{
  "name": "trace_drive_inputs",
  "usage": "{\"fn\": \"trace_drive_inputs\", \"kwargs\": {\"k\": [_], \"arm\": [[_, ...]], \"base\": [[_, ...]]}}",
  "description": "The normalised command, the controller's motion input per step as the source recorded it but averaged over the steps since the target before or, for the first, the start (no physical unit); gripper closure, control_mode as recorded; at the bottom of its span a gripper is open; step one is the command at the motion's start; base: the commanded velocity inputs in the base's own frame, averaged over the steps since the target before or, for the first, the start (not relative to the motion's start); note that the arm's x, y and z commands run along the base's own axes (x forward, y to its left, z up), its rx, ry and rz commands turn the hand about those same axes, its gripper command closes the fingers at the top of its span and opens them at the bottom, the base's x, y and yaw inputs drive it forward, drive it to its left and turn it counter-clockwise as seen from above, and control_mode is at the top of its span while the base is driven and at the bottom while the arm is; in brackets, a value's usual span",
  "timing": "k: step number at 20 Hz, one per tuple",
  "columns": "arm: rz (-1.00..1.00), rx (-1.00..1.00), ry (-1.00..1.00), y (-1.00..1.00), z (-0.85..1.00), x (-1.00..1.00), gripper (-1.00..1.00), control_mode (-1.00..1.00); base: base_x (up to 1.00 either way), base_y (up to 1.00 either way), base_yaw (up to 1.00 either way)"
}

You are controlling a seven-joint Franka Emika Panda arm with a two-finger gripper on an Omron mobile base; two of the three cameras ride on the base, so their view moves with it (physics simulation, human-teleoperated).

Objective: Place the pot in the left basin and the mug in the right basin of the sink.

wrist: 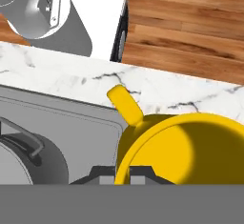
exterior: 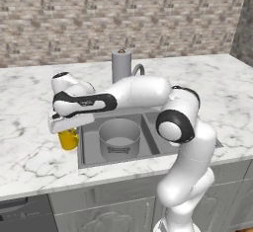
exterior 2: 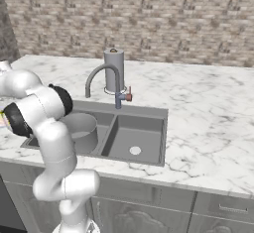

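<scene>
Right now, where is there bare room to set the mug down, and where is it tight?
The right basin is bare down to its drain. The counter right of the sink is open marble too. The left basin is crowded: the pot takes up most of it. The gripper is shut on the mug at the sink's left edge.

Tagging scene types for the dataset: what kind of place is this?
A simulated home kitchen, by the look of it: a double-basin sink with a curved faucet set in a marble counter, a brick wall behind, and cabinets below.
</scene>
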Motion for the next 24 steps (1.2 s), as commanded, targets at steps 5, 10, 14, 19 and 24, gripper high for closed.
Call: {"fn": "trace_drive_inputs", "kwargs": {"k": [5, 10, 14, 19, 24], "arm": [[0.06, 0.05, 0.00, -0.73, 0.22, -0.04, 1.00, -1.00], [0.01, 0.06, 0.00, -0.66, 0.26, 0.00, 1.00, -1.00], [0.01, 0.05, 0.00, -0.74, 0.27, 0.00, 1.00, -1.00], [0.03, 0.04, 0.00, -0.80, 0.25, 0.00, 1.00, -1.00], [0.03, 0.03, 0.00, -0.81, 0.15, 0.00, 1.00, -1.00]], "base": [[0.00, 0.00, 0.00], [0.00, 0.00, 0.00], [0.00, 0.00, 0.00], [0.00, 0.00, 0.00], [0.00, 0.00, 0.00]]}}
